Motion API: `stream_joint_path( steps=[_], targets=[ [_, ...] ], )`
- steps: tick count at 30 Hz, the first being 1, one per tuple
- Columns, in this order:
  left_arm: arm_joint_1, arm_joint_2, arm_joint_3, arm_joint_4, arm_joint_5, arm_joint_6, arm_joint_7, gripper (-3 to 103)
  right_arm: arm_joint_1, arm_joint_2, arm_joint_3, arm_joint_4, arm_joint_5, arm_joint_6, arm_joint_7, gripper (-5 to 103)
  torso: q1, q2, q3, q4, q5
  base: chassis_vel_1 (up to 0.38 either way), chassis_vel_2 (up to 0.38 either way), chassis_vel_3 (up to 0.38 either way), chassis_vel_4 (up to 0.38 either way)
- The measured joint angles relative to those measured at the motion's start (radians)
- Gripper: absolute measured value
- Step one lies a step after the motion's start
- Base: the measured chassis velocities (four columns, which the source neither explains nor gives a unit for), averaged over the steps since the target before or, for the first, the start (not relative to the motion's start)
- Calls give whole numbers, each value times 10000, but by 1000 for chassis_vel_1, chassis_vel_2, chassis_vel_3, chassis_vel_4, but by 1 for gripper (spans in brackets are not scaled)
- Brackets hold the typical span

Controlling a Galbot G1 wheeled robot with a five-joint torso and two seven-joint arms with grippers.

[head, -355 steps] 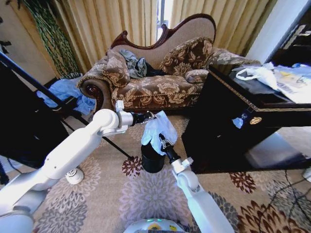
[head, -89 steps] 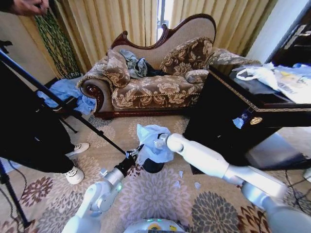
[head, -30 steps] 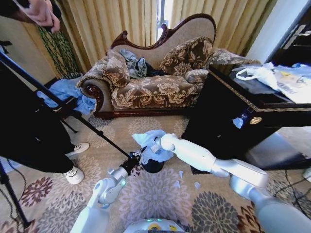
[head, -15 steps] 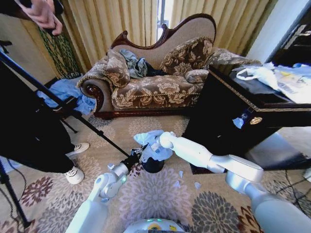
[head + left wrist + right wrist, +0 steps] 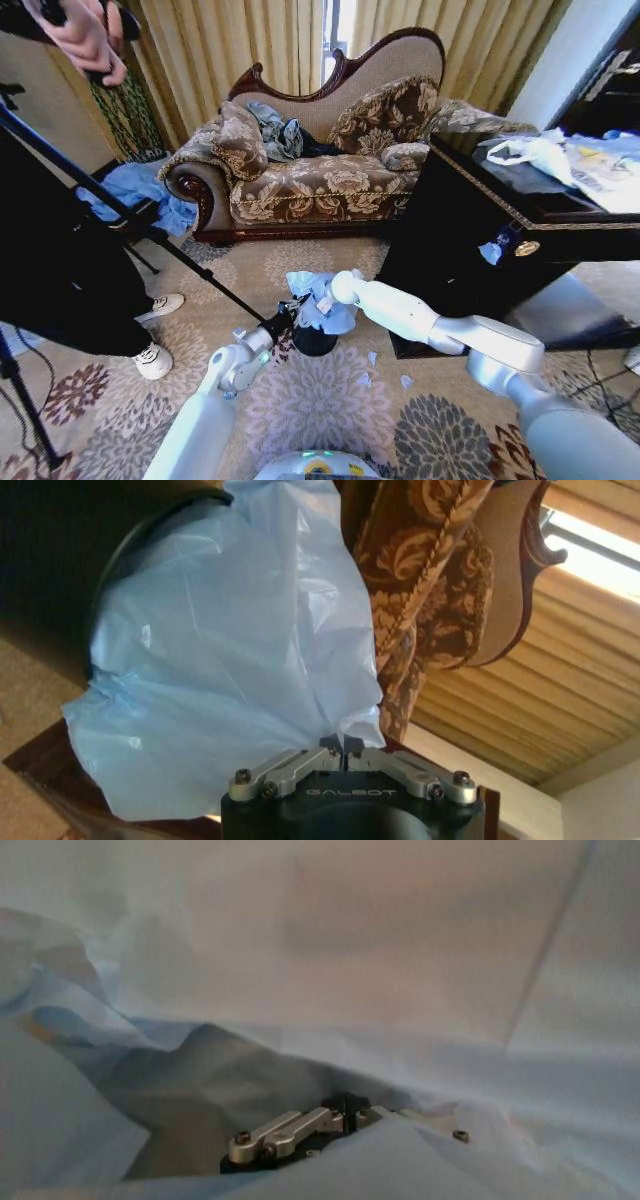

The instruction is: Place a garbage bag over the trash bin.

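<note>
Both of my pincers are working the garbage bag [image 5: 318, 303], which sits bunched over the top of the trash bin [image 5: 314, 343] on the flowered carpet [image 5: 300, 400] in front of the sofa [image 5: 310, 160]. My left pincer [image 5: 341, 747] is closed tight on a pinch of the bag's edge; my right pincer [image 5: 345, 1111] is buried in the folds, and I cannot tell whether it grips anything.

Since half a second ago the bundle has come down a little and sits more squarely over the bin's mouth, and my left arm has reached in closer from the near side. Three seconds ago the bag billowed higher and wider above the bin. I judge that the bag is being settled onto the rim, but it is not yet stretched around it.

Much is hidden. The bin's rim is covered by plastic in the head view, so I cannot tell whether any edge has hooked over it. In the left wrist view a dark curved edge peeks out behind the bag, probably the bin.
</note>
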Motion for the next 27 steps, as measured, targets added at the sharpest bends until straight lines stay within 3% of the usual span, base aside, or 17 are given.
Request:
stream_joint_path(
  steps=[9, 27],
  targets=[
    [-76, 53, -67, 141, 137, 75, 72, 0, -142, 589, 247, -691, -118, 103, 35, 0, 0, 0, 0, 1, 0, 0, 0, 0, 0],
    [558, 472, -291, -690, 244, 234, 80, 0, -286, 709, 529, -1251, -1317, 402, -6, 0, -2, 0, -2, 0, 0, 0, 0, 0, 0]
  ],
)
